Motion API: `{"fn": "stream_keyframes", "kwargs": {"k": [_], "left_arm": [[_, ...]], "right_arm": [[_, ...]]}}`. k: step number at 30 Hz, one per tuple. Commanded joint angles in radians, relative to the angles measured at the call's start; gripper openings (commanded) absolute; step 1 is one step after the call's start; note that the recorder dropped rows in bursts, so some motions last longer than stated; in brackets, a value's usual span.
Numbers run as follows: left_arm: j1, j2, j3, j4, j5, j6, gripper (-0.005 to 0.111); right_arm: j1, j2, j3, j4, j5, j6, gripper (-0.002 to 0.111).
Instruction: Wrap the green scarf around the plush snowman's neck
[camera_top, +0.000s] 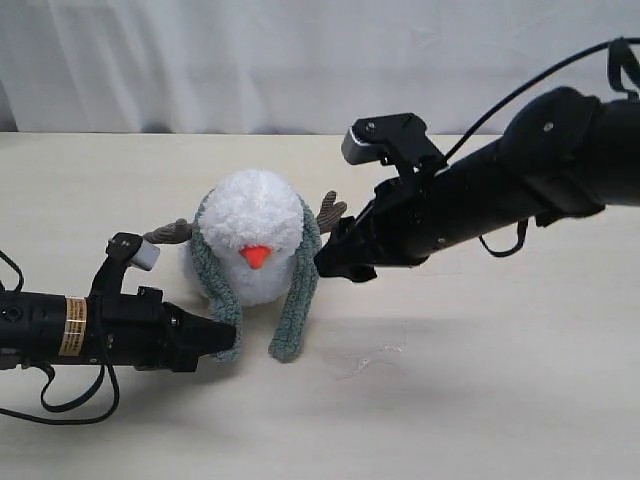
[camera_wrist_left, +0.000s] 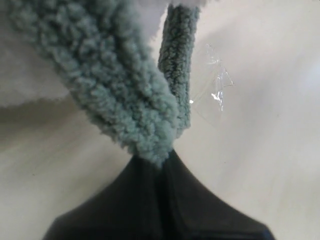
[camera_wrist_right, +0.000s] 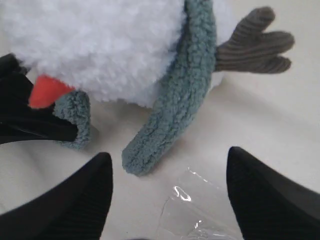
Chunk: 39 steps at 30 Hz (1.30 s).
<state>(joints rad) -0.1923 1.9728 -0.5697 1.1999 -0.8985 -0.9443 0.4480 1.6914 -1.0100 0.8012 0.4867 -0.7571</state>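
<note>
Green scarf (camera_top: 296, 300) lies draped behind the plush snowman (camera_top: 255, 212), mid-surface, with both ends hanging down the front, one at 7 o'clock of the body and one at 5 o'clock. Not crossed yet, so my call is mid-wrap: drape done, closing the loop not done.

Left gripper (camera_top: 230, 340) sits at 7 o'clock of the snowman, jaws pressed together, pinching the 7 o'clock scarf end. Right gripper (camera_top: 324, 262) is at 3 o'clock, just beside the snowman, jaws spread and holding nothing. The 5 o'clock end lies free on the surface.

Next move probably needs the pinched end carried across under the nose toward 5 o'clock, over or under the free end. Light toy, so it could roll or slide; the right gripper may have to steady it or take the free end.

Counts, big to small:
- surface (camera_top: 500, 410): 1
- arms with grippers: 2
- snowman: 1
- scarf: 1, two ends showing
- brown twig arms (camera_top: 170, 232): 2, at 9 and 2 o'clock of the body
- clear film scrap (camera_top: 372, 358): 1, at 4 o'clock, near the free end
- orange nose (camera_top: 254, 256): 1
</note>
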Motion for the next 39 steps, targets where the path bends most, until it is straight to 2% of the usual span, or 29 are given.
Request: {"fn": "stream_keyframes", "kwargs": {"k": [1,5,13,20,22,27,31,39], "left_arm": [[0.000,0.003,-0.003,-0.009,-0.025,0.009,0.000],[0.000,0.003,-0.003,-0.007,-0.025,0.009,0.000],[0.000,0.003,-0.003,-0.008,-0.023,0.009,0.000],[0.000,0.003,-0.003,-0.008,-0.031,0.009,0.000],[0.000,0.003,-0.003,-0.018,-0.036,0.013,0.000],[0.000,0.003,-0.003,-0.033,-0.043,0.029,0.000],[0.000,0.003,-0.003,-0.033,-0.043,0.029,0.000],[-0.007,0.003,-0.003,-0.033,-0.040,0.056,0.000]], "right_arm": [[-0.003,0.067,0.048,0.274,-0.041,-0.270,0.062],[-0.003,0.160,0.021,0.456,-0.016,-0.408,0.062],[0.006,0.272,-0.039,0.470,0.065,-0.410,0.062],[0.066,0.325,-0.066,0.476,-0.038,-0.397,0.062],[0.066,0.329,-0.071,0.483,-0.030,-0.375,0.057],[0.066,0.329,-0.071,0.500,0.023,-0.375,0.024],[0.066,0.329,-0.071,0.542,0.081,-0.383,0.004],[0.066,0.295,-0.071,0.638,0.223,-0.452,0.004]]}}
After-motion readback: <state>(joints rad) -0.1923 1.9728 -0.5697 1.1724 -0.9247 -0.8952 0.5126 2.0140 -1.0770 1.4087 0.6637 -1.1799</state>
